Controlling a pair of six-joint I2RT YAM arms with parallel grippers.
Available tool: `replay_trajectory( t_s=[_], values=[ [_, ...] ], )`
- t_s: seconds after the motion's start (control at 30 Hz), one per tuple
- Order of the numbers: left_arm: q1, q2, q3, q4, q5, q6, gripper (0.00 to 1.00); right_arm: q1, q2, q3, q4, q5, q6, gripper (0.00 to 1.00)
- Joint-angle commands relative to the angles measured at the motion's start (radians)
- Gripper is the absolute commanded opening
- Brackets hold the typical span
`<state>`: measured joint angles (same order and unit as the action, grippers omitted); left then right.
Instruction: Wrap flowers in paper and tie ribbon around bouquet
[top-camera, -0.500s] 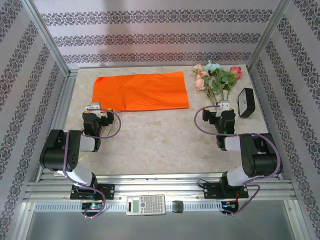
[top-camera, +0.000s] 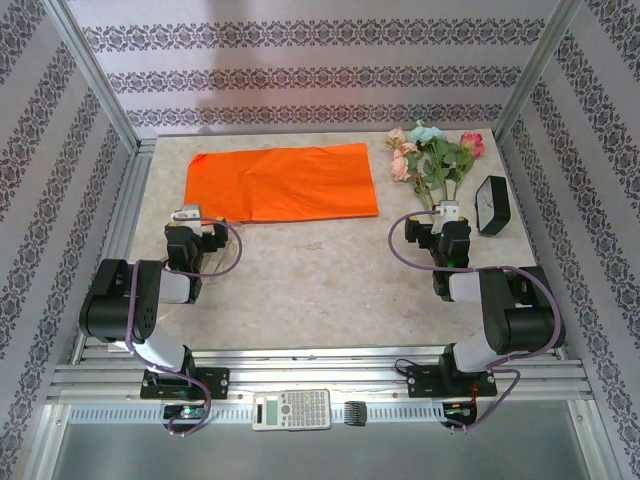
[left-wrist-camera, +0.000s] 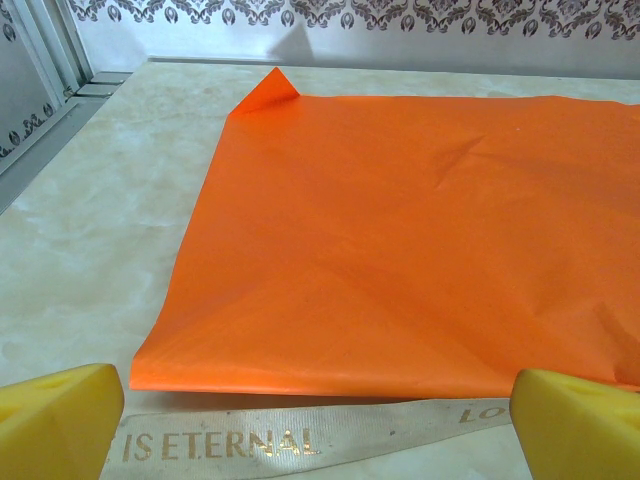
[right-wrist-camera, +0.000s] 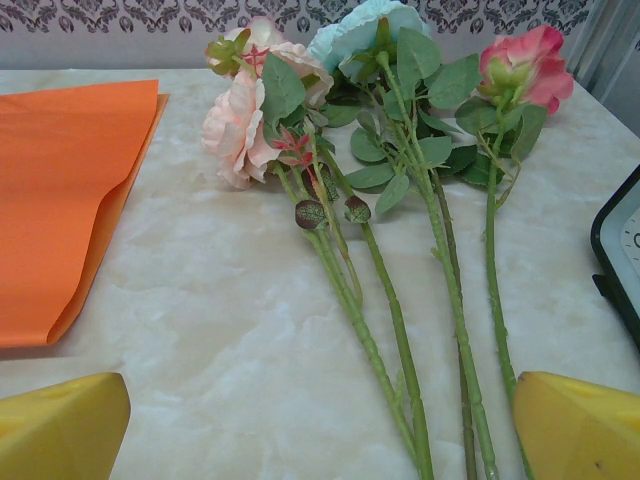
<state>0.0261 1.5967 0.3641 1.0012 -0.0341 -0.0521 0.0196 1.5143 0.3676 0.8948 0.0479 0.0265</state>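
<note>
The orange paper (top-camera: 281, 182) lies flat at the back left of the table, one far corner folded over (left-wrist-camera: 268, 92). A beige ribbon (left-wrist-camera: 300, 432) printed with gold letters lies along the paper's near edge, between the yellow fingers of my open left gripper (top-camera: 190, 213). The flowers (top-camera: 432, 160) lie at the back right, pink, red and pale blue blooms away from me, green stems (right-wrist-camera: 400, 330) running toward my open right gripper (top-camera: 447, 210). Its yellow fingers (right-wrist-camera: 60, 425) sit low at either side of the stem ends, holding nothing. No wrapped bouquet is formed.
A black clock (top-camera: 491, 205) stands just right of the flowers, its edge (right-wrist-camera: 620, 260) close to the right finger. A calculator (top-camera: 291, 409) rests on the front rail. Metal frame posts and patterned walls enclose the marble table (top-camera: 320, 280).
</note>
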Motion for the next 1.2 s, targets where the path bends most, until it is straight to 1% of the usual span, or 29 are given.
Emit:
replay_trajectory(
  t_s=[0.0, 0.13, 0.23, 0.37, 0.43, 0.47, 0.5, 0.53, 0.57, 0.6, 0.63, 0.67, 0.73, 0.77, 0.8, 0.83, 0.87, 0.9, 0.93, 0.97, 1.0, 1.03, 1.07, 1.1, 1.17],
  values=[
    [-0.008, -0.008, -0.004, -0.007, -0.01, 0.015, 0.99, 0.0, 0.007, 0.011, 0.032, 0.008, 0.006, 0.98],
    [-0.009, -0.008, 0.001, -0.014, -0.001, 0.018, 0.99, 0.0, 0.007, 0.011, 0.031, 0.008, 0.006, 0.98],
    [-0.009, -0.008, 0.022, -0.055, 0.061, 0.044, 0.99, 0.0, 0.008, 0.011, 0.03, 0.009, 0.006, 0.98],
    [-0.009, -0.009, 0.021, -0.056, 0.065, 0.044, 0.99, 0.0, 0.004, 0.007, 0.035, 0.009, 0.007, 0.98],
    [-0.009, -0.019, -0.006, -0.01, 0.046, 0.036, 0.99, 0.003, -0.023, -0.017, 0.076, 0.047, 0.018, 0.98],
    [-0.011, -0.042, -0.027, 0.018, 0.018, 0.032, 0.99, 0.011, -0.061, -0.018, 0.063, 0.089, 0.021, 0.98],
    [-0.017, -0.086, -0.041, -0.001, -0.036, 0.022, 0.99, 0.024, -0.116, -0.042, 0.019, 0.137, 0.016, 0.98],
    [-0.024, -0.141, -0.041, -0.043, -0.081, 0.016, 0.99, 0.042, -0.175, -0.038, -0.04, 0.188, 0.01, 0.98],
    [-0.032, -0.217, -0.029, -0.128, -0.132, 0.009, 0.99, 0.06, -0.244, -0.03, -0.108, 0.241, 0.002, 0.98],
    [-0.04, -0.287, -0.001, -0.233, -0.174, 0.001, 0.99, 0.073, -0.307, -0.03, -0.138, 0.274, -0.002, 0.98],
    [-0.048, -0.344, 0.027, -0.309, -0.213, -0.023, 0.99, 0.091, -0.358, 0.008, -0.146, 0.309, 0.0, 0.98],
    [-0.059, -0.396, 0.069, -0.395, -0.253, -0.054, 0.99, 0.115, -0.42, 0.042, -0.203, 0.356, 0.006, 0.98],
    [-0.092, -0.461, 0.176, -0.542, -0.316, -0.116, 0.99, 0.148, -0.513, 0.191, -0.419, 0.429, 0.095, 0.98],
    [-0.107, -0.48, 0.268, -0.672, -0.349, -0.184, 0.99, 0.15, -0.537, 0.306, -0.592, 0.425, 0.204, 0.98],
    [-0.107, -0.488, 0.389, -0.888, -0.321, -0.306, 0.99, 0.144, -0.541, 0.415, -0.77, 0.37, 0.338, 0.98],
    [-0.106, -0.485, 0.502, -1.09, -0.253, -0.429, 0.99, 0.132, -0.538, 0.49, -0.902, 0.291, 0.446, 0.98],
    [-0.101, -0.472, 0.612, -1.265, -0.132, -0.497, 0.99, 0.121, -0.534, 0.542, -1.036, 0.223, 0.604, 0.98],
    [-0.096, -0.451, 0.632, -1.235, 0.022, -0.552, 0.99, 0.116, -0.533, 0.543, -1.095, 0.222, 0.778, 0.98],
    [-0.06, -0.419, 0.629, -1.15, 0.229, -0.621, 0.99, 0.093, -0.538, 0.515, -1.082, 0.135, 0.845, 0.98],
    [-0.033, -0.357, 0.647, -1.12, 0.394, -0.735, 0.99, 0.082, -0.536, 0.46, -1.01, 0.012, 0.886, 0.98],
    [-0.029, -0.291, 0.695, -1.195, 0.461, -0.806, 0.99, 0.11, -0.519, 0.461, -1.031, -0.034, 0.937, 0.98],
    [-0.037, -0.245, 0.744, -1.304, 0.489, -0.821, 0.99, 0.156, -0.491, 0.488, -1.109, -0.018, 0.977, 0.98],
    [-0.049, -0.208, 0.79, -1.422, 0.488, -0.822, 0.99, 0.222, -0.456, 0.512, -1.163, 0.001, 1.005, 0.98],
    [-0.059, -0.196, 0.807, -1.518, 0.46, -0.834, 0.99, 0.296, -0.418, 0.525, -1.169, 0.01, 1.033, 0.95],
    [-0.061, -0.209, 0.779, -1.575, 0.448, -0.867, 1.0, 0.408, -0.336, 0.52, -1.1, -0.017, 1.119, 0.84]
  ],
)
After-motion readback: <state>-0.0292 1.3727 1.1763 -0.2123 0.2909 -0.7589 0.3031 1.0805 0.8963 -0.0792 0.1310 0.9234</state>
